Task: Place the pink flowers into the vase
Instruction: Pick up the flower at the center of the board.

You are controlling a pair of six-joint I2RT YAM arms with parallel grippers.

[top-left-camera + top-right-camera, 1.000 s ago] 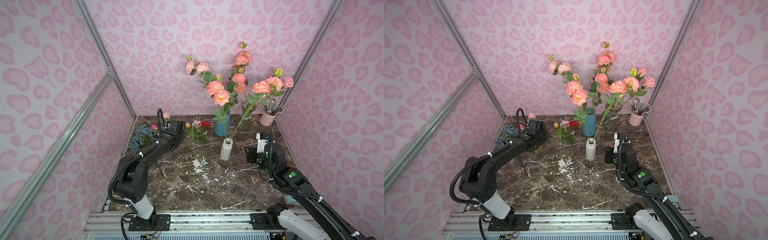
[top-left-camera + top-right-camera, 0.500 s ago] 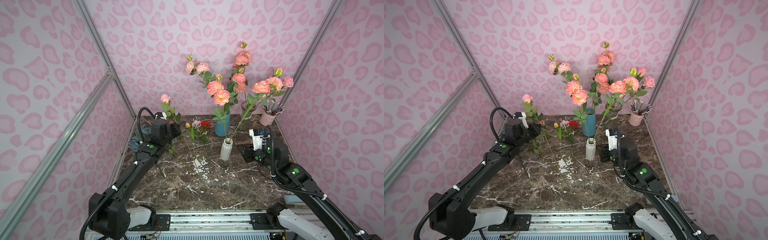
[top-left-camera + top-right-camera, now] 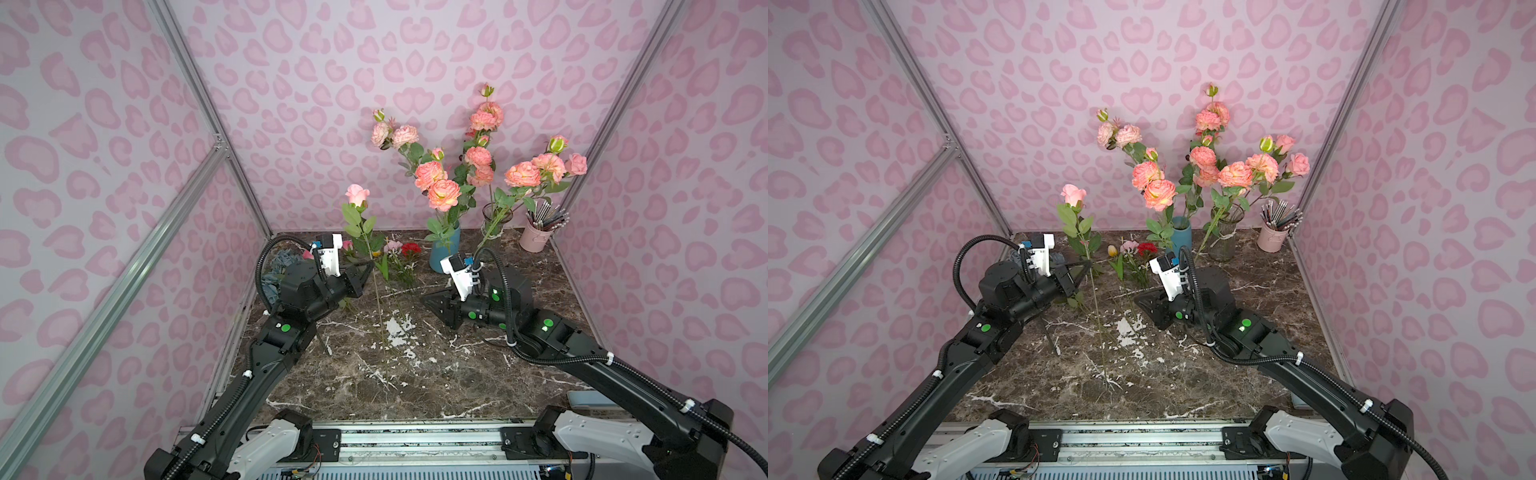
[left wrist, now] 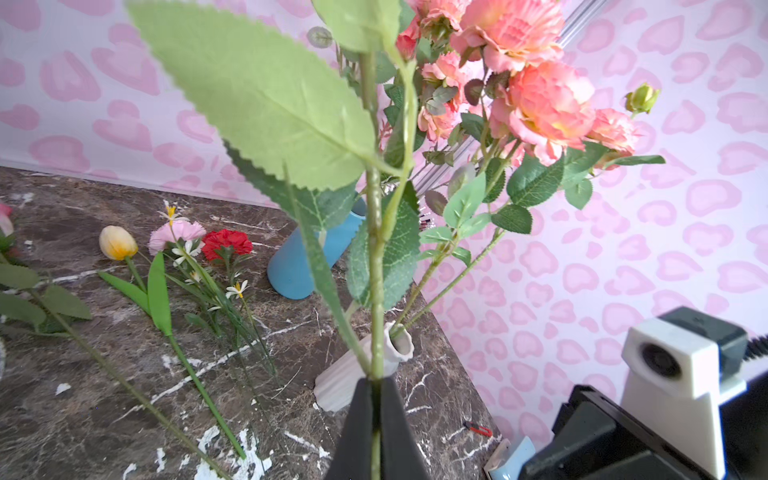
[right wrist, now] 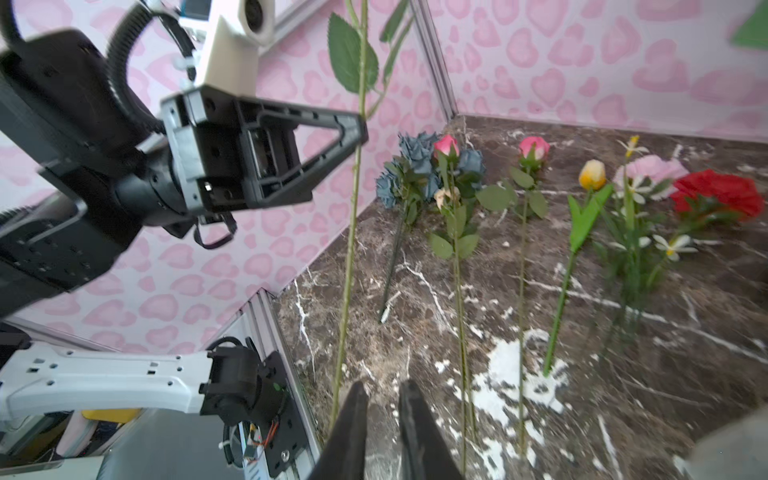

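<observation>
1. My left gripper [image 3: 368,268] is pinching the rose [image 3: 356,194] mid-stem, jaws pressed together on it; I'm holding it upright, bloom on top.
2. My right gripper [image 3: 429,300] is hovering near the lower stem, jaws narrowly apart, gripping nothing.
3. The vase [image 4: 349,376] is standing right of the stem, showing clearly in the left wrist view only; a spray [image 4: 540,108] is sitting in it.
4. I'm judging this as the handover step; next I'm needing my right gripper closed on the stem, then my left one opened.
</observation>
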